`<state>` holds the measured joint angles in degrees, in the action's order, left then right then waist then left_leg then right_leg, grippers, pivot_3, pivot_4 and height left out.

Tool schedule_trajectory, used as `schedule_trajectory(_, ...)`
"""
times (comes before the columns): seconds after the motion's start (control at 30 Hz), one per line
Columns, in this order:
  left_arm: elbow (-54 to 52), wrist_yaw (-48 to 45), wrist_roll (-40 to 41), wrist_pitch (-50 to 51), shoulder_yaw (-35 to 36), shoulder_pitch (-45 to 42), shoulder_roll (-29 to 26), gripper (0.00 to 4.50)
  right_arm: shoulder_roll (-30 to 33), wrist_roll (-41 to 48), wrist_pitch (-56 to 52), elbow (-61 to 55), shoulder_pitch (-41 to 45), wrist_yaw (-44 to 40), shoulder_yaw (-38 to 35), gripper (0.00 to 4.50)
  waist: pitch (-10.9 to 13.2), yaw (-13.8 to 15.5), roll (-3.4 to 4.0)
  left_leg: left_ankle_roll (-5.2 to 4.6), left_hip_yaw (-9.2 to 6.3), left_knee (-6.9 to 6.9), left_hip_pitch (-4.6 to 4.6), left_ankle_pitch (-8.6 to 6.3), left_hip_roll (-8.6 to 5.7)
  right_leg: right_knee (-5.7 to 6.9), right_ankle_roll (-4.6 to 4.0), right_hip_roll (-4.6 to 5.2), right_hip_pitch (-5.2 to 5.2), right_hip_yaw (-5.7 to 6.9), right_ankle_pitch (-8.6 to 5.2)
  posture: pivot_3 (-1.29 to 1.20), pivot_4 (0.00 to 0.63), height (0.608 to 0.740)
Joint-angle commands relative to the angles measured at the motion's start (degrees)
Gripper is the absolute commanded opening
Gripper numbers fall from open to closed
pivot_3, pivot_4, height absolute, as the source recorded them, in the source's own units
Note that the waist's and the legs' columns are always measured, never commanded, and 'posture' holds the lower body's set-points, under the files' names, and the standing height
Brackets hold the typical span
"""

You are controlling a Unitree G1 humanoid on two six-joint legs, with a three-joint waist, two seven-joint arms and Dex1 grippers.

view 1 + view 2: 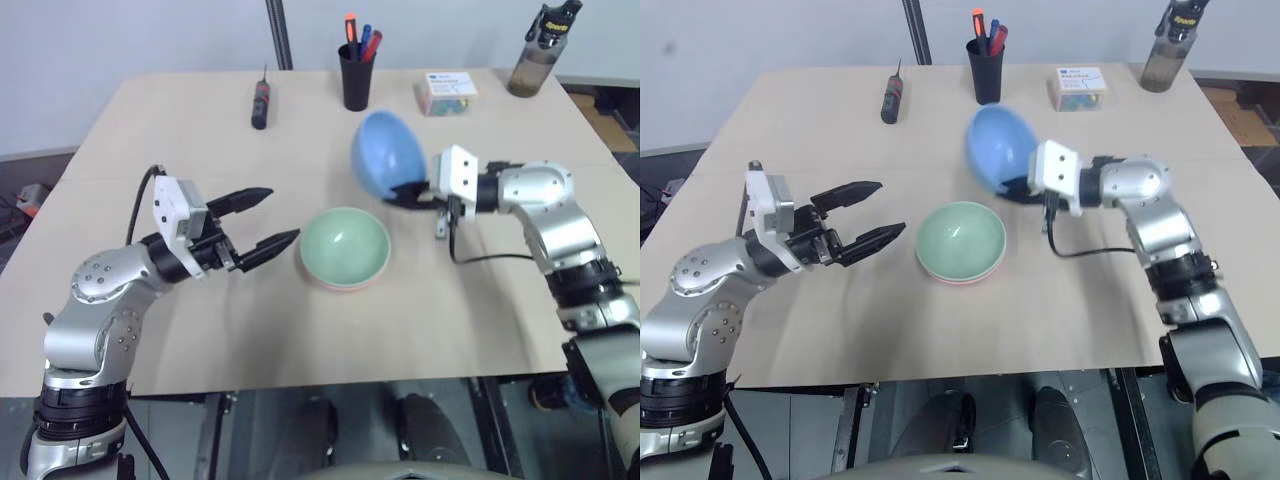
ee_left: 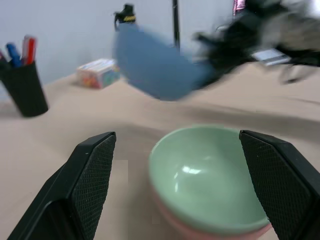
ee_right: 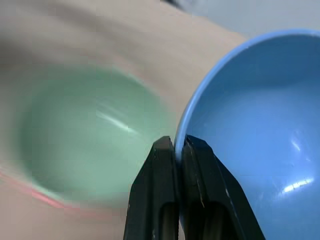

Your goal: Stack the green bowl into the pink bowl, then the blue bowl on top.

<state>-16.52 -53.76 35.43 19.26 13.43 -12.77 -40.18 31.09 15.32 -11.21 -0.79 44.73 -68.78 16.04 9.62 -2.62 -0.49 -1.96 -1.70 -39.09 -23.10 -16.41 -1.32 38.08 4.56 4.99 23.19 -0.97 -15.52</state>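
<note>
The green bowl [image 1: 345, 245] sits nested in the pink bowl [image 2: 180, 231], whose rim peeks out beneath it, at the table's middle. My right gripper [image 1: 403, 192] is shut on the rim of the blue bowl [image 1: 386, 153], holding it tilted in the air just behind and to the right of the stacked pair. The wrist view shows the rim of the blue bowl [image 3: 260, 120] pinched between the fingers [image 3: 162, 180], with the green bowl [image 3: 85, 135] below. My left gripper [image 1: 270, 220] is open, level, just left of the green bowl, touching nothing.
At the table's back stand a black cup of pens [image 1: 357, 70], a screwdriver [image 1: 260, 103], a small colourful box [image 1: 447, 93] and a dark bottle [image 1: 540, 50]. The table's front edge [image 1: 300, 385] runs below the arms.
</note>
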Motion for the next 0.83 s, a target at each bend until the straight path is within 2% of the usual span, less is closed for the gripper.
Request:
schedule_trajectory(0.03, 0.4, -0.6, 0.0, -1.3, 0.5, -1.8, -0.1, 4.19, -1.2, 2.2, -7.3, -7.5, -0.8, 0.6, 1.9, 0.05, 0.0, 0.4, -0.01, 0.0, -0.01, -0.03, 0.0, 0.0, -0.01, 0.01, 0.0, 0.0, -0.02, 0.02, 0.0, 0.0, 0.15, 0.74)
schedule_trajectory(0.13, 0.2, -0.1, -0.7, -0.8, -0.3, -2.2, 0.0, 4.19, -3.9, 1.4, -8.5, -6.3, -1.3, 3.2, 2.1, 0.94, 0.0, 0.7, -0.02, 0.0, -0.07, -0.07, 0.16, 0.0, -0.04, 0.01, 0.0, 0.01, -0.16, 0.08, 0.0, 0.0, 0.15, 0.74)
schedule_trajectory(0.23, -1.2, -0.2, 0.1, 1.5, -0.8, -1.3, -0.8, 4.19, -2.8, -0.4, -8.5, -6.2, -2.2, 4.6, 1.4, 2.17, 0.0, 1.0, -0.02, 0.0, -0.08, -0.07, 0.14, 0.0, -0.09, 0.0, 0.0, 0.03, -0.14, 0.08, 0.0, 0.0, 0.15, 0.74)
schedule_trajectory(0.4, -1.5, 0.6, -2.1, 0.4, 0.1, 1.2, -1.0, 4.19, 2.0, 3.3, -13.0, -12.5, -6.7, 7.6, -6.5, 3.92, 0.0, 1.4, -0.02, 0.0, -0.11, -0.03, 0.0, 0.0, -0.09, -0.08, 0.0, 0.03, -0.09, 0.11, 0.0, 0.0, 0.15, 0.74)
schedule_trajectory(0.43, -1.8, 0.1, -0.5, 1.5, 0.9, 2.1, -0.9, 4.19, 3.3, 5.1, -14.8, -14.2, -8.3, 8.3, -9.2, 4.46, 0.0, 1.5, -0.02, 0.0, -0.12, -0.02, -0.02, 0.0, -0.08, -0.08, 0.0, 0.03, -0.08, 0.12, 0.0, 0.0, 0.15, 0.74)
schedule_trajectory(0.53, -3.1, -0.9, 1.9, 4.0, 2.6, 4.6, -2.1, 4.19, 7.4, 10.4, -19.7, -19.1, -13.9, 8.6, -16.3, 4.46, 0.0, 1.8, -0.02, 0.0, -0.11, 0.0, -0.02, 0.0, -0.06, -0.08, 0.0, 0.03, -0.07, 0.11, 0.0, 0.0, 0.15, 0.74)
schedule_trajectory(0.63, -5.2, -0.8, 2.2, 6.5, 5.0, 8.0, -4.8, 4.19, 13.7, 14.1, -23.3, -22.5, -22.6, 8.0, -26.7, 4.46, 0.0, 2.0, -0.03, -0.02, -0.12, 0.01, -0.05, -0.01, -0.05, -0.12, 0.0, 0.05, -0.09, 0.11, 0.0, 0.0, 0.15, 0.74)
schedule_trajectory(0.83, -4.7, -4.4, 4.6, 10.1, 11.7, 13.4, -10.8, 4.19, 20.0, 21.6, -29.5, -28.5, -34.4, 8.7, -41.4, 4.46, 0.0, 1.9, -0.02, -0.11, -0.06, 0.02, 0.08, -0.07, 0.02, -0.11, -0.01, 0.16, -0.18, 0.04, 0.0, 0.0, 0.15, 0.74)
